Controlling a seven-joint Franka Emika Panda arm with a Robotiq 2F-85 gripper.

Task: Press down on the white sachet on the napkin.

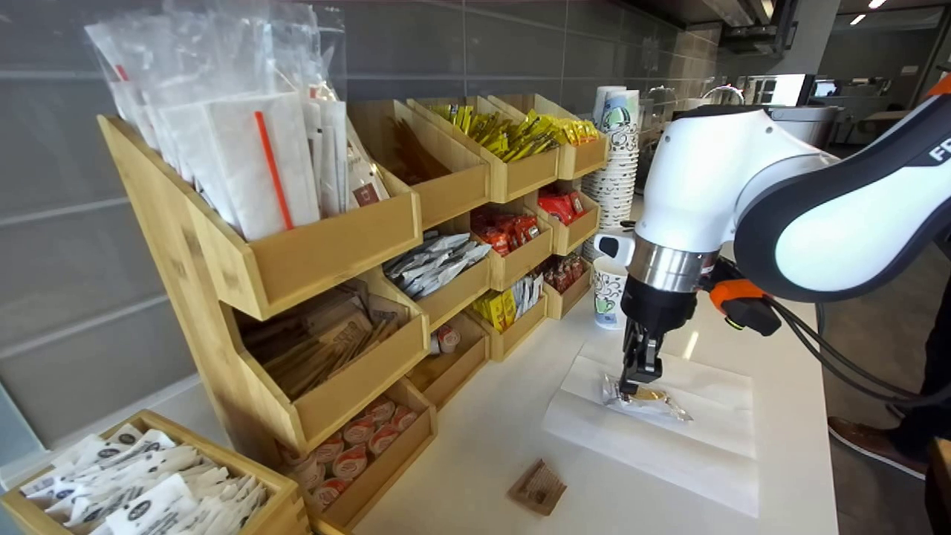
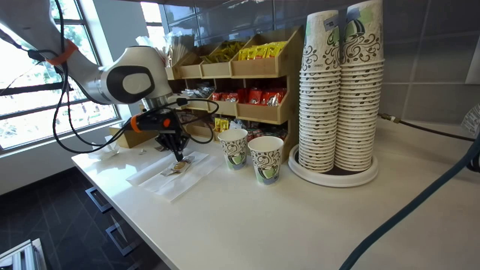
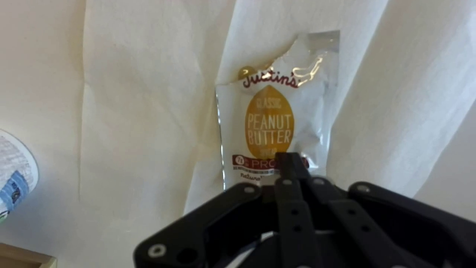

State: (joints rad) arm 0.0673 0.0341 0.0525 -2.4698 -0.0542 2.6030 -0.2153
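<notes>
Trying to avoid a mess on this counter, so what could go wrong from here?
The white sachet is torn open, with a brownish blob at the tear, so pressing might squirt more out, perhaps beyond the napkin. The closed gripper sits toward the end away from the tear, so the sachet might slide or lift under pressure.

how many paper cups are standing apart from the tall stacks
2. One cup stands nearer the napkin, the other cup nearer the tall stacks. More could be hidden behind things.
</notes>
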